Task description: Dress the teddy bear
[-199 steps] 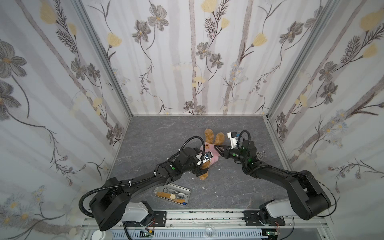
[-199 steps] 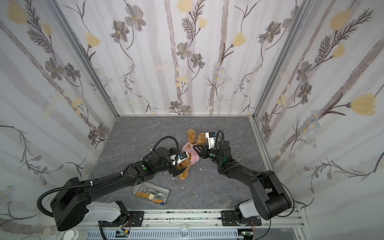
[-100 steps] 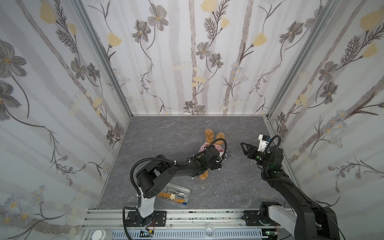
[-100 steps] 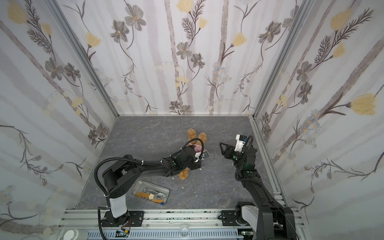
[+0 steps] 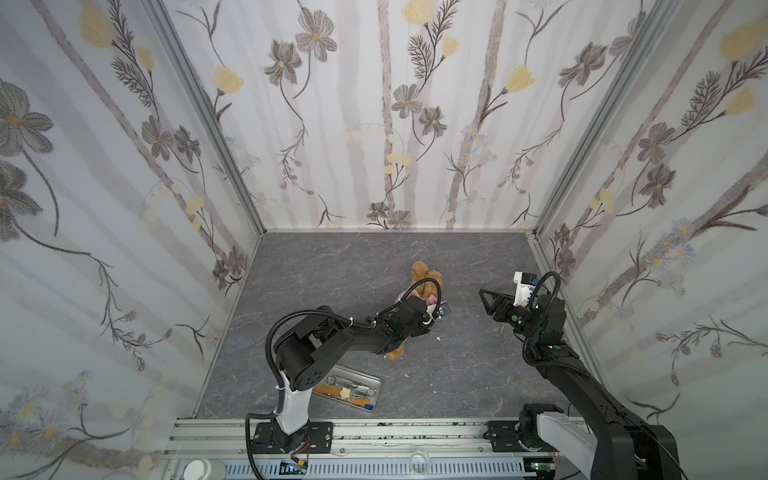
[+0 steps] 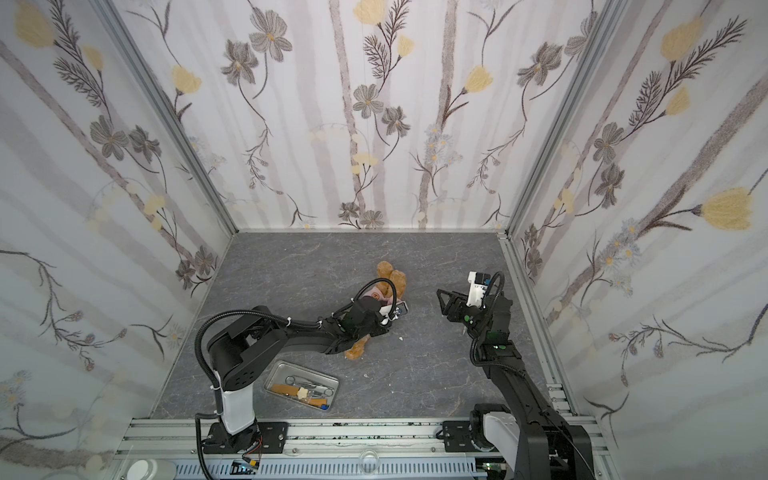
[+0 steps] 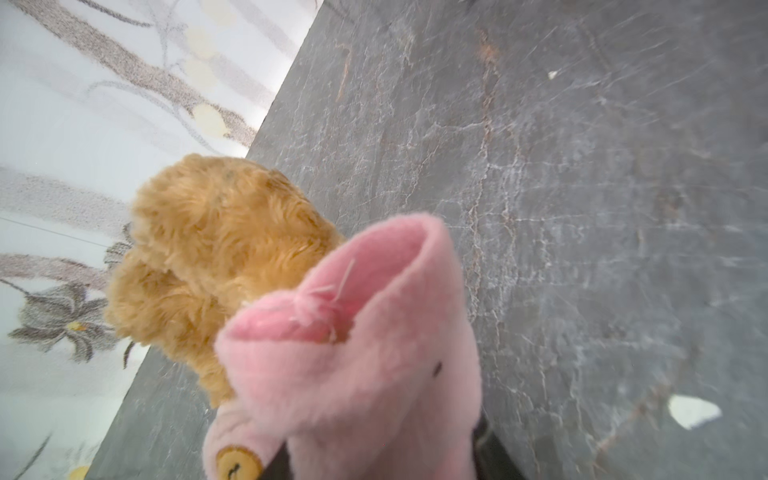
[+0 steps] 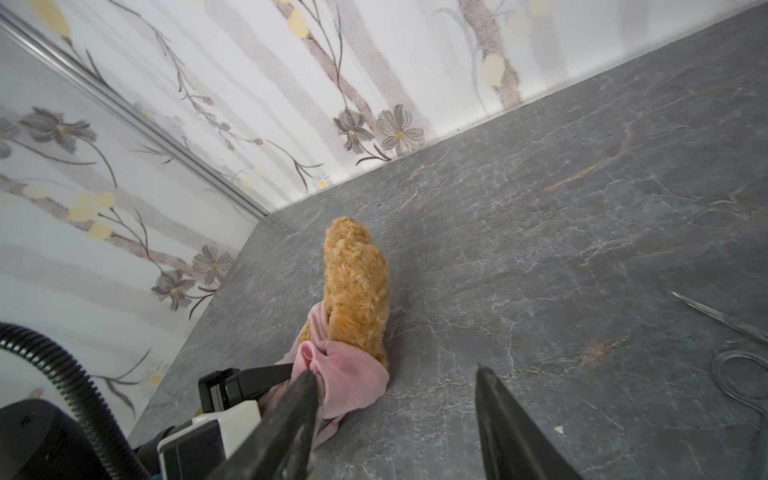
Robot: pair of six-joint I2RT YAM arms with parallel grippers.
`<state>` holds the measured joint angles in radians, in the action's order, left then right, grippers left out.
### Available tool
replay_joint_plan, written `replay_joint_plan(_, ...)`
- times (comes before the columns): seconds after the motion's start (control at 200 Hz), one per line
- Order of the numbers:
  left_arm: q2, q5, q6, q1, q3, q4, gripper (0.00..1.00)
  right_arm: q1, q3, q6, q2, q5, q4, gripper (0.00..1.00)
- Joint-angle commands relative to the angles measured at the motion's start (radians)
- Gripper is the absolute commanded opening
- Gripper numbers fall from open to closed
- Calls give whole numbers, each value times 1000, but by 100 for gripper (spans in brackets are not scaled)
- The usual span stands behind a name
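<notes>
The teddy bear point(image 5: 424, 275) lies near the middle of the grey floor point(image 5: 332, 270), two furry limbs pointing toward the back wall and a pink shirt point(image 7: 365, 374) bunched around its middle. The left gripper point(image 5: 428, 305) sits right over the bear's body, pinching a raised fold of that shirt. Well apart on the bear's right, the right gripper point(image 5: 487, 300) hangs spread wide and empty. Scissors point(image 8: 739, 357) lie on the floor on that same side, and a metal tray point(image 5: 376, 380) of tools lies in front of the bear, toward the left arm's base.
</notes>
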<state>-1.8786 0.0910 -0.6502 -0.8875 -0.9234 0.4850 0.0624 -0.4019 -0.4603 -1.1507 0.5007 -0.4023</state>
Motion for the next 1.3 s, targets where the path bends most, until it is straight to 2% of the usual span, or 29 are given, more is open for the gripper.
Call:
replay_joint_plan(0.0,84,-290,29,41,52,5,26,97,-3,148,26,-24,-64,65)
replay_joint_plan(0.125,210,-499,103,109,101,10,18,215,7,323,61,-76,-110,72)
replay_joint_plan(0.235,335,-603,132,138,146,8,15,234,10,469,83,-39,-142,78)
replay_joint_plan(0.35,472,-702,172,201,165,-21,11,231,-6,584,104,81,-167,84)
replay_joint_plan(0.43,557,-764,172,241,156,-82,10,231,0,652,97,222,-216,88)
replay_joint_plan(0.515,613,-804,141,262,127,-179,10,240,-27,696,60,342,-207,99)
replay_joint_plan(0.605,616,-836,108,263,71,-310,10,277,-80,767,16,374,-126,100)
replay_joint_plan(0.734,651,-918,82,263,61,-365,11,339,-88,863,-3,344,-111,100)
replay_joint_plan(0.909,655,-995,82,262,31,-392,11,375,-67,867,-44,383,-134,99)
replay_joint_plan(1.119,642,-1048,93,247,11,-399,9,427,-42,857,-85,357,-239,95)
replay_joint_plan(1.299,624,-1051,89,232,3,-411,8,478,-27,875,-67,273,-271,88)
